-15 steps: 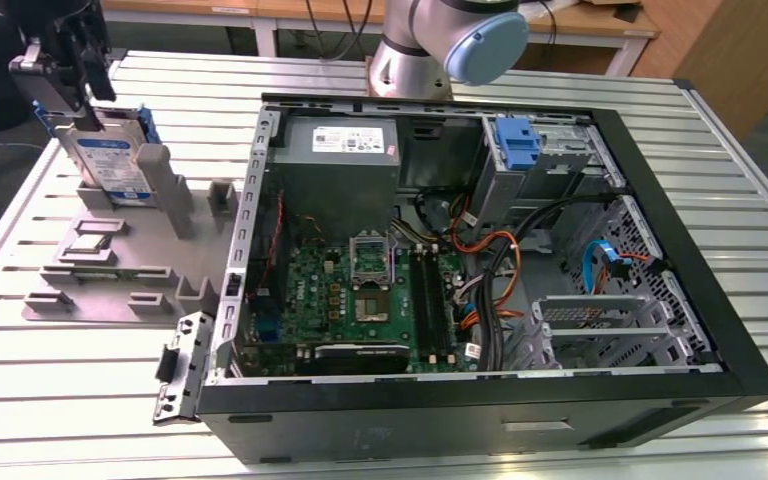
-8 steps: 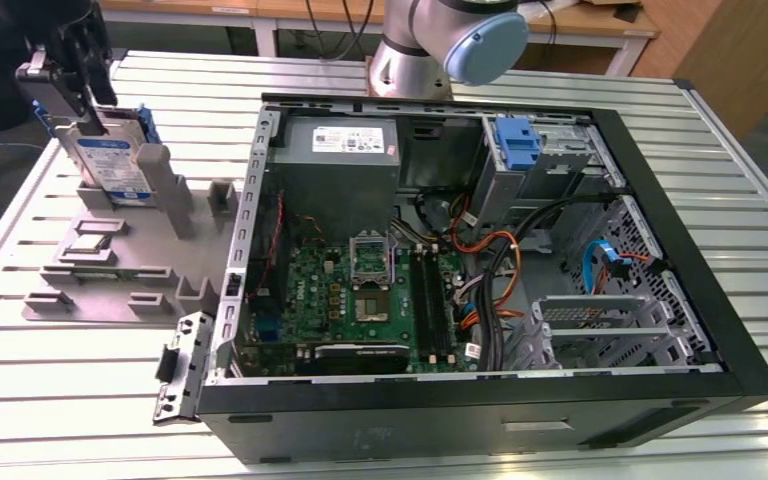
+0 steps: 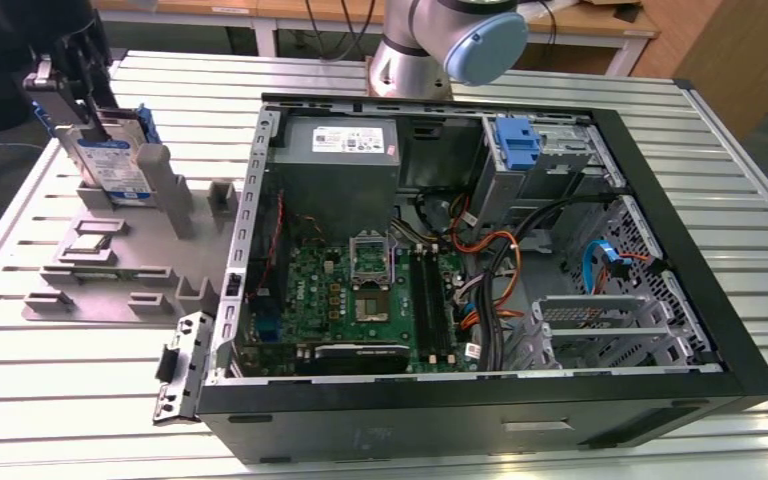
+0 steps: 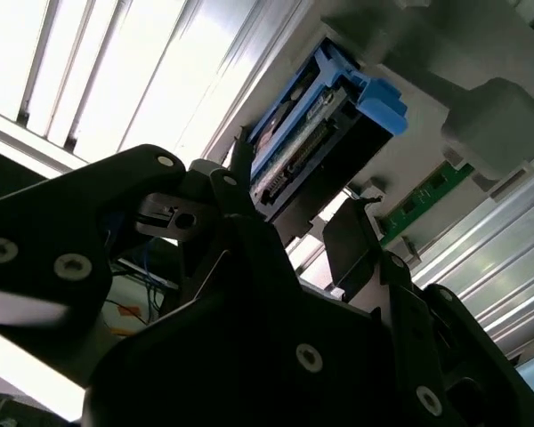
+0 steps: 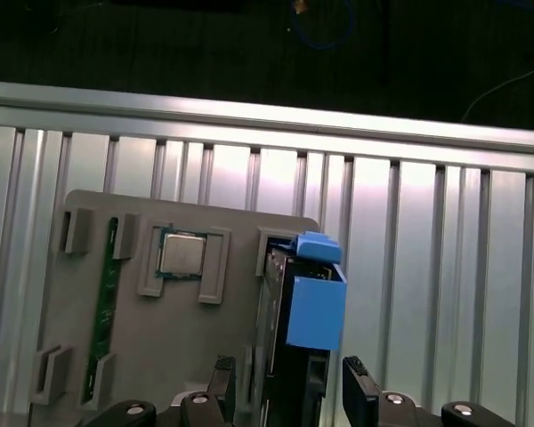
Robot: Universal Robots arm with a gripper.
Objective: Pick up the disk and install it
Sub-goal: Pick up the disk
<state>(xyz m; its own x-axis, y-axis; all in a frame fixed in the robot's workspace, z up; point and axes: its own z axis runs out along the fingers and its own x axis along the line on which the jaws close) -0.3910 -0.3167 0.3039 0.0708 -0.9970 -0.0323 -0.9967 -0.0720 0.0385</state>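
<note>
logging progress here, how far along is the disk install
Nothing is finished yet. The disk stands upright in its grey holder, outside the computer case. In hand: the pincer is open astride it, not clamped. Left: lifting it and fitting it into the case.

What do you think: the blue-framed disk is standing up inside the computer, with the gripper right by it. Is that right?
Not quite. The disk stands up in the grey holder outside the computer, not inside it; the exterior view shows this. The gripper is right by it.
</note>
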